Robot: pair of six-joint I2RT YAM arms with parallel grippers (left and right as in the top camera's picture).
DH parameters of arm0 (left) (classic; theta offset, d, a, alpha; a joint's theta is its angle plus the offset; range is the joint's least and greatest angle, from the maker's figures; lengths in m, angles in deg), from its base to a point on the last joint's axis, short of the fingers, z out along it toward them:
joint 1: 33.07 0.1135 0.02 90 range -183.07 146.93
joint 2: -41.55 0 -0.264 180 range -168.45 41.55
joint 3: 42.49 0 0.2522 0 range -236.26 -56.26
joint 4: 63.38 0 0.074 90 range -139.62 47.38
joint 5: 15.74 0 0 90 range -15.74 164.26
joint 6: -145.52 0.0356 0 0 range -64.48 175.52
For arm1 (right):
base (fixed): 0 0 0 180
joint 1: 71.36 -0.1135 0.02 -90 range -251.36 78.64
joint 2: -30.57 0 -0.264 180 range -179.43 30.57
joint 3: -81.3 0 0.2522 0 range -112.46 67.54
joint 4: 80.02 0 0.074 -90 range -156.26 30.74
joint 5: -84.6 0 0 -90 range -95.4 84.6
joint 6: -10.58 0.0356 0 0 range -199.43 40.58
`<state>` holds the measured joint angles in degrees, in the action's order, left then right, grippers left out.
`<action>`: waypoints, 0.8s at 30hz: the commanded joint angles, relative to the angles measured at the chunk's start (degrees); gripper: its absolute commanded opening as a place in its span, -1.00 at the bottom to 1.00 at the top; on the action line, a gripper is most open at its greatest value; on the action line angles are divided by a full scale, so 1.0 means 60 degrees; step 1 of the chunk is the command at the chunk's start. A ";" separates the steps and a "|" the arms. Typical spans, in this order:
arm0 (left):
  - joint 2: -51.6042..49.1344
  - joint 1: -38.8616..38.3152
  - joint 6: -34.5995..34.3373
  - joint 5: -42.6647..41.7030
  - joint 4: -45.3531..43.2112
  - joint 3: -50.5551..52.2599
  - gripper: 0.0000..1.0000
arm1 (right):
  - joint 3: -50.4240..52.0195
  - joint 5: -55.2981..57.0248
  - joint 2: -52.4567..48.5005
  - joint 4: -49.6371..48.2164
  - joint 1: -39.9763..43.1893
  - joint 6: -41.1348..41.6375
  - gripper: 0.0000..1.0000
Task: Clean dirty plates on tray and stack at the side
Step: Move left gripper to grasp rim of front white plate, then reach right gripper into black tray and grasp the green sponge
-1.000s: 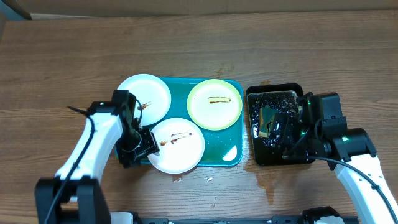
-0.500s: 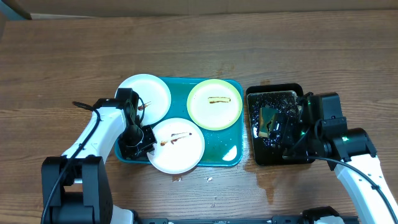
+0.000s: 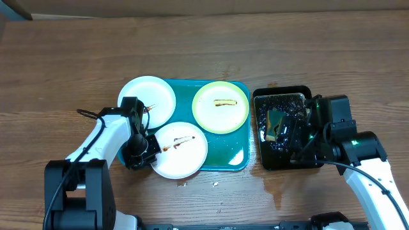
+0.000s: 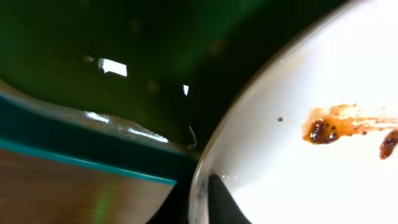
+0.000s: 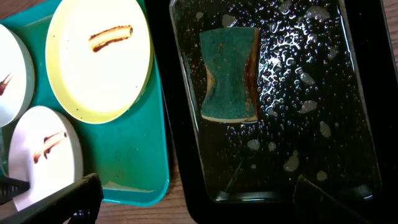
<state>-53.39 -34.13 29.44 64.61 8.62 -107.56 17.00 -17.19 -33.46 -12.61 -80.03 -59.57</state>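
Three plates lie on the teal tray (image 3: pixel 229 151): a white one (image 3: pixel 148 97) at back left, a pale yellow-green one (image 3: pixel 220 107) at back right, and a front white plate (image 3: pixel 182 152) with brown smears. My left gripper (image 3: pixel 147 149) is shut on the left rim of that front plate (image 4: pixel 311 180); in the left wrist view its dark fingers (image 4: pixel 219 202) pinch the rim from both sides. My right gripper (image 5: pixel 196 202) hangs open above the black water tray (image 5: pixel 367 124), holding nothing.
A green sponge (image 5: pixel 230 74) lies in the black tray (image 3: pixel 265 160) of water, right of the teal tray (image 5: pixel 137 168). Water is spilled on the wooden table (image 3: pixel 275 185) by the black tray's front. Small crumbs lie near the table's front.
My left gripper has shut on the front white plate's rim, and the left arm has shifted a little. The right arm has not moved.
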 commanded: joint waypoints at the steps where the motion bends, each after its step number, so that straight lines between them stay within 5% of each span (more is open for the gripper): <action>1: -0.0047 -0.0025 0.0055 0.0189 -0.0204 0.0106 -0.92 | -0.0251 -0.0051 0.0044 -0.0022 0.0018 -0.0055 1.00; 11: -0.0044 -0.0022 0.0058 0.0182 -0.0331 -0.0040 -0.92 | -0.0251 -0.0055 0.0040 -0.0022 0.0018 -0.0058 1.00; 16: -0.0044 -0.0025 0.0127 0.0178 -0.0514 -0.0040 -0.92 | -0.0277 -0.0127 0.0040 -0.0113 0.0015 -0.0514 0.82; 24: -0.0044 -0.0025 0.0892 0.0182 -0.0801 -0.0040 -0.92 | -0.2018 0.0127 -0.1151 0.0594 0.0000 -0.1577 0.76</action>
<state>-52.88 -34.13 32.04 63.58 4.57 -107.78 9.83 -17.58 -36.95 -9.14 -80.03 -66.06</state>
